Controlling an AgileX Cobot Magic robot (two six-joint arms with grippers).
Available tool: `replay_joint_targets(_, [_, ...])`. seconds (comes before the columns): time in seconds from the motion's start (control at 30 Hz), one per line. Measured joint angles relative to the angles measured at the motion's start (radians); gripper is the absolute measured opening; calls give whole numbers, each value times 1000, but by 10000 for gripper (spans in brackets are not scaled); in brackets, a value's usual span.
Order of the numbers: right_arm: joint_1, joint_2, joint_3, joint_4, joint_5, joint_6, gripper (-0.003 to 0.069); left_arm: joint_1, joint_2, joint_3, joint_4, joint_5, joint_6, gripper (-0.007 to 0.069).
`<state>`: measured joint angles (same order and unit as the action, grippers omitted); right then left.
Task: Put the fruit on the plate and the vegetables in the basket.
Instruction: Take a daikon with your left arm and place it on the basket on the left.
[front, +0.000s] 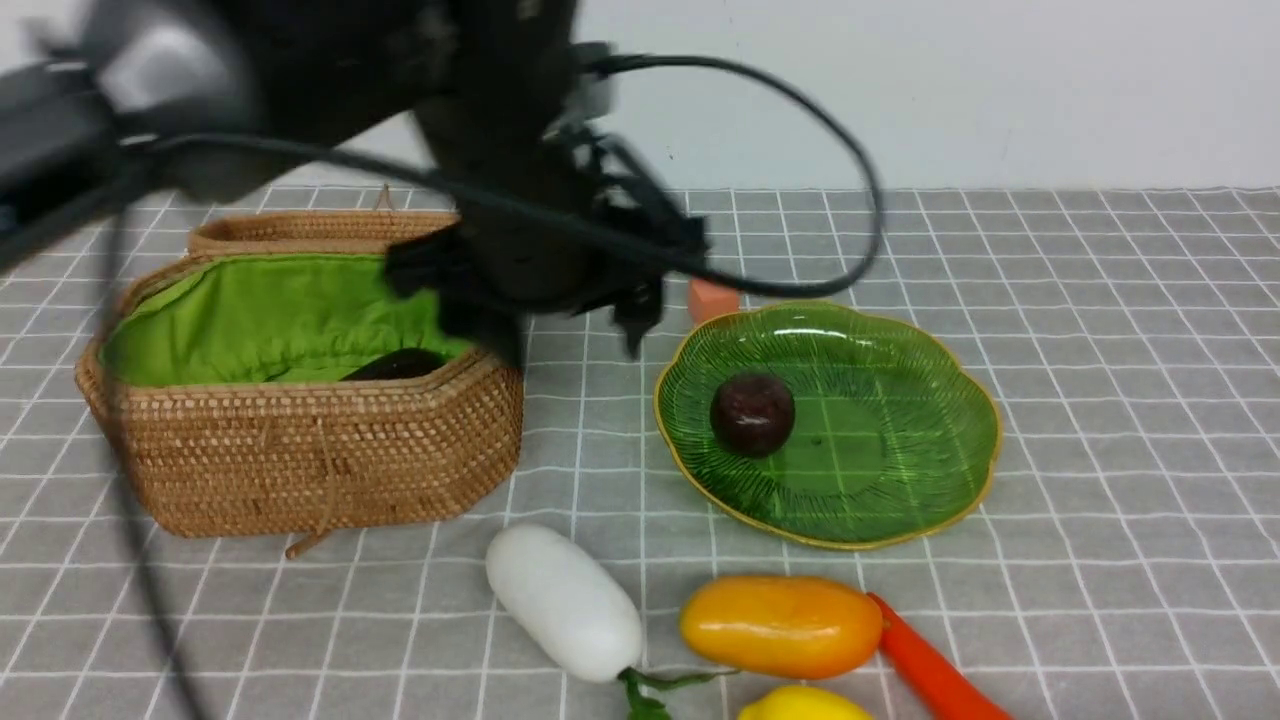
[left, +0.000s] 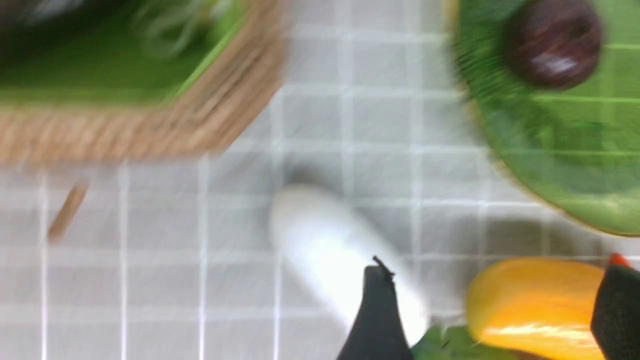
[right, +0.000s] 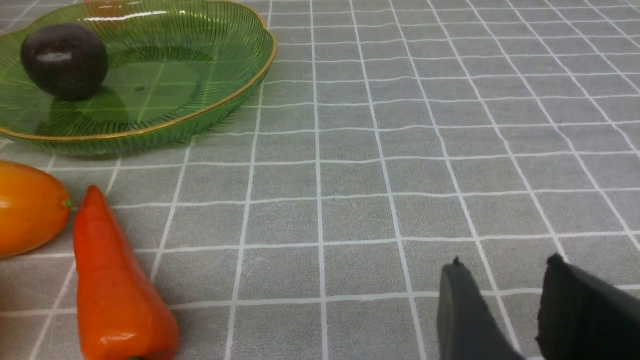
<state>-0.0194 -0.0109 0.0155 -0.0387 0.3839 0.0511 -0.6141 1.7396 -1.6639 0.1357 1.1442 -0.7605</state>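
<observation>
The left fingers (left: 377, 315) stand wide apart and clamp on nothing. They hang above the strip of desk (front: 1100, 400) between the basket (front: 300, 470) and the plate (front: 900, 470). Through their gap, the wrist view shows the mango (front: 780, 625) lying below on the cloth. That view is blurred, as is the arm in the front view. The arm's dark bulk and a looping cable (front: 860, 200) cover the basket's far right corner and crowd the small orange cube (front: 712, 298) behind the plate.

The right fingers (right: 465, 315) are low over bare desk, well to the right of the plate. They are parted with a clear gap and touch nothing.

The eggplant (front: 398, 365) lies in the basket against the green lining, only its dark top showing over the rim. The lid (front: 300, 232) sits behind the basket. The maroon ball (front: 752, 414) rests on the left part of the plate.

The rest is on the desk at the near edge. The radish (front: 565, 600) lies slantwise, its blunt end toward the basket and its leafy end toward the near right. The mango lies crosswise, just right of the radish. The carrot (front: 930, 670) slants with its narrow tip at the mango's right end, touching or just beside it, and its thick end nearer the edge. The lemon (front: 800, 705) sits just in front of the mango, cut off by the frame.
</observation>
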Motion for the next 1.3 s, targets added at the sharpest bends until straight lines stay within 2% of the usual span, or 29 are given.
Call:
replay_joint_targets(0.07, [0,0,0,0,0,0,241,0,-30,109,10,-34,-120,523])
replay_joint_targets(0.1, [0,0,0,0,0,0,241,0,-31,120,9,-42,-142,523])
replay_joint_targets(0.17, [0,0,0,0,0,0,241,0,-23,244,8,-123,-248,523])
replay_joint_targets(0.27, [0,0,0,0,0,0,241,0,23,307,-2,-214,-288,523])
replay_joint_targets(0.5, [0,0,0,0,0,0,241,0,202,318,-47,-327,-303,525])
replay_joint_targets(0.67, [0,0,0,0,0,0,241,0,220,305,-47,-318,-306,523])
replay_joint_targets(0.8, [0,0,0,0,0,0,241,0,197,305,-42,-303,-254,522])
replay_joint_targets(0.93, [0,0,0,0,0,0,241,17,87,229,-26,-228,-224,522])
replay_joint_targets(1.13, [0,0,0,0,0,0,241,143,-94,36,-27,-201,-184,522])
replay_joint_targets(1.2, [0,0,0,0,0,1,241,281,-149,-37,-24,-180,-183,521])
replay_joint_targets(1.3, [0,0,0,0,0,1,241,398,-161,-54,-9,-151,-211,521])
